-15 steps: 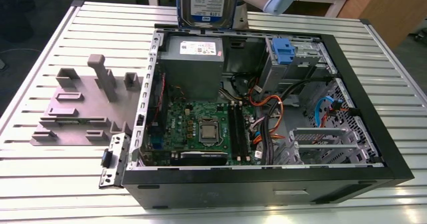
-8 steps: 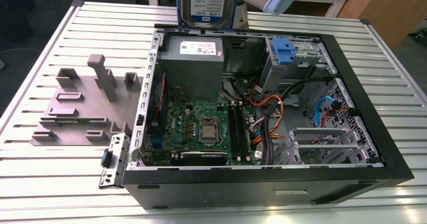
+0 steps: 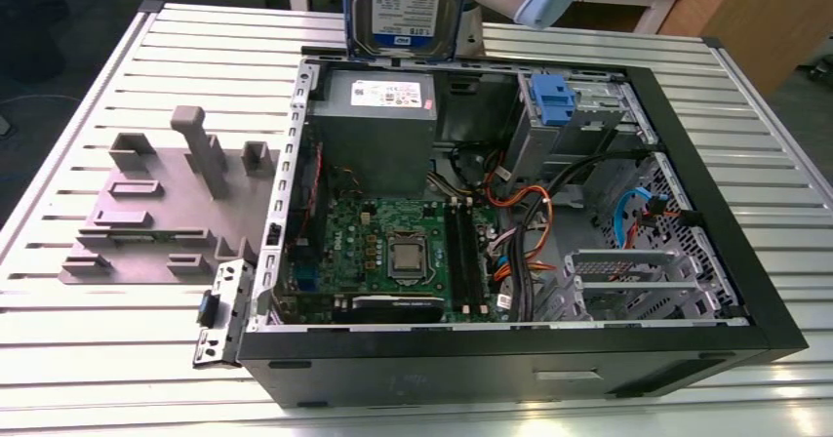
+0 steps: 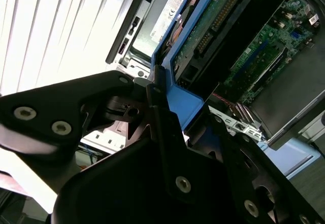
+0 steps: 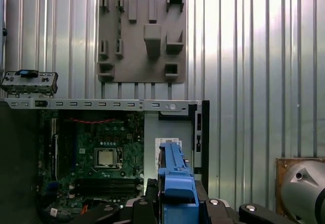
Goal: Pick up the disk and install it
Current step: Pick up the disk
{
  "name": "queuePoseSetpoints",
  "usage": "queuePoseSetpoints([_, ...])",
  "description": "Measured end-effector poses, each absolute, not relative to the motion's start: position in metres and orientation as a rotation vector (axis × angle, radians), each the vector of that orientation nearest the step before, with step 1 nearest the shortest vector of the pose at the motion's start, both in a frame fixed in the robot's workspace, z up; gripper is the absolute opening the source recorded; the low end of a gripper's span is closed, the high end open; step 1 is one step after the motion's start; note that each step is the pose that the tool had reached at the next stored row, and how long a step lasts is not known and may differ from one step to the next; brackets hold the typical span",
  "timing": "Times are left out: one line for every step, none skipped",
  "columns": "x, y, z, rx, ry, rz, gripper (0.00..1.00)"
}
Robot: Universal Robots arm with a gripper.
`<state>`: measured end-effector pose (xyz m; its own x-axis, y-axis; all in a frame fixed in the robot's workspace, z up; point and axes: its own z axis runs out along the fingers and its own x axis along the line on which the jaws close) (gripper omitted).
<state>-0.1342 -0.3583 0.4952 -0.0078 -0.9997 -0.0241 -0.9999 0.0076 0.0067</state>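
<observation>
1. The end effector (image 5: 177, 206) is clenched on the disk (image 3: 401, 13). In both wrist views its black fingers (image 4: 162, 132) press the blue rail from either side.
2. In the exterior view the disk hangs upright in the air above the far wall of the case (image 3: 521, 354), just beyond the power supply (image 3: 390, 125). It touches no part of the case.
3. The step in hand looks like carrying the disk over the open case, which lies on the ribbed surface (image 3: 104, 359). The pick-up appears done and the install not yet.
4. To do this well, I would hold the clamp firm on the rail, since a narrow plastic edge could let the disk pivot or slip.
5. I would also hold the disk level with the case's walls and clear of the rim, and watch the cables (image 3: 521, 222) crowding the inside of the case near the blue clip (image 3: 553, 100).
6. The disk is a flat silver-grey rectangle with a white-and-blue label facing the exterior view, framed by blue plastic rails.
7. In the second wrist view its other face (image 4: 203, 41) shows a green circuit board and a row of connector pins, edged by the same blue rail.
</observation>
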Motion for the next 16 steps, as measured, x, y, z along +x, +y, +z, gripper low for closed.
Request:
queuePoseSetpoints([-0.134, -0.359, 0.495, -2.204, 2.221, 0.034, 0.36])
queuePoseSetpoints([-0.134, -0.361, 0.495, -2.204, 2.221, 0.034, 0.36])
queuePoseSetpoints([-0.134, -0.362, 0.495, -2.204, 2.221, 0.034, 0.36])
queuePoseSetpoints([-0.134, -0.363, 0.495, -2.204, 2.221, 0.034, 0.36])
queuePoseSetpoints([-0.134, -0.364, 0.495, -2.204, 2.221, 0.034, 0.36])
queuePoseSetpoints([-0.134, -0.365, 0.495, -2.204, 2.221, 0.034, 0.36])
queuePoseSetpoints([-0.134, -0.366, 0.495, -2.204, 2.221, 0.034, 0.36])
queuePoseSetpoints([-0.134, -0.367, 0.495, -2.204, 2.221, 0.034, 0.36])
queuePoseSetpoints([-0.134, -0.368, 0.495, -2.204, 2.221, 0.034, 0.36])
queuePoseSetpoints([-0.134, -0.37, 0.495, -2.204, 2.221, 0.034, 0.36])
queuePoseSetpoints([-0.134, -0.371, 0.495, -2.204, 2.221, 0.034, 0.36])
queuePoseSetpoints([-0.134, -0.372, 0.495, -2.204, 2.221, 0.034, 0.36])
queuePoseSetpoints([-0.134, -0.373, 0.495, -2.204, 2.221, 0.034, 0.36])
queuePoseSetpoints([-0.134, -0.374, 0.495, -2.204, 2.221, 0.034, 0.36])
queuePoseSetpoints([-0.134, -0.376, 0.495, -2.204, 2.221, 0.034, 0.36])
queuePoseSetpoints([-0.134, -0.377, 0.495, -2.204, 2.221, 0.034, 0.36])
